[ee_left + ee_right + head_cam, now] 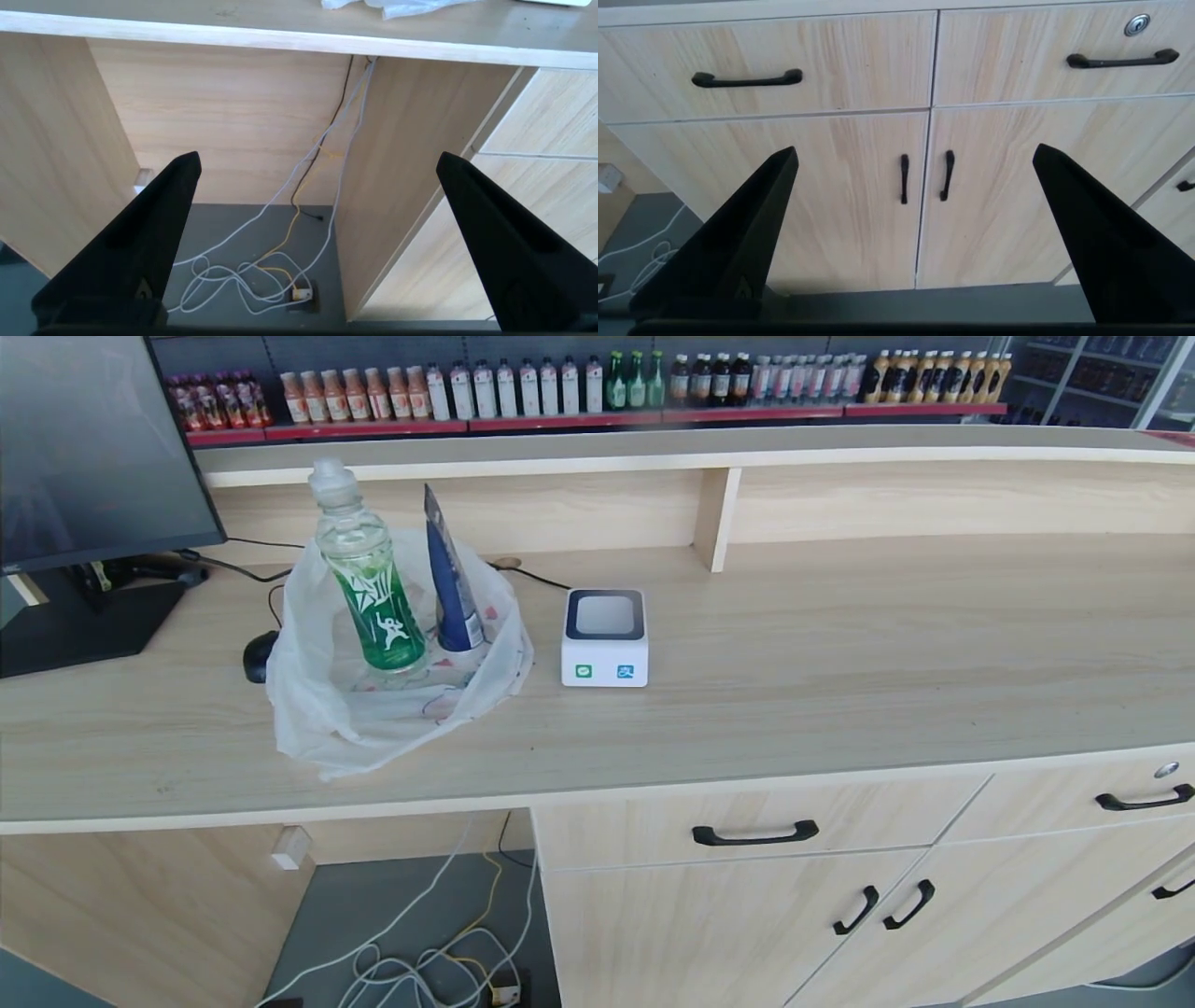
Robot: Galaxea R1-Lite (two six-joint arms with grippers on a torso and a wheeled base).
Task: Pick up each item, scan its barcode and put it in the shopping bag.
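On the counter's left part lies a white plastic shopping bag (373,700), spread open. Inside it stand a clear bottle with a green label (369,579) and a dark blue tube (453,583). To the bag's right sits the white barcode scanner (605,637) with a dark-framed top window. My left gripper (318,252) is open and held just above counter height, facing the open knee space with cables on the floor. My right gripper (915,247) is open too, just above counter height in front of the cabinet doors. Nothing is between either pair of fingers.
A black monitor (93,448) on its stand occupies the counter's far left, with a black mouse (259,656) next to the bag. A raised shelf (709,457) runs along the back of the counter. Drawers and doors with black handles (754,835) lie under the counter's right half.
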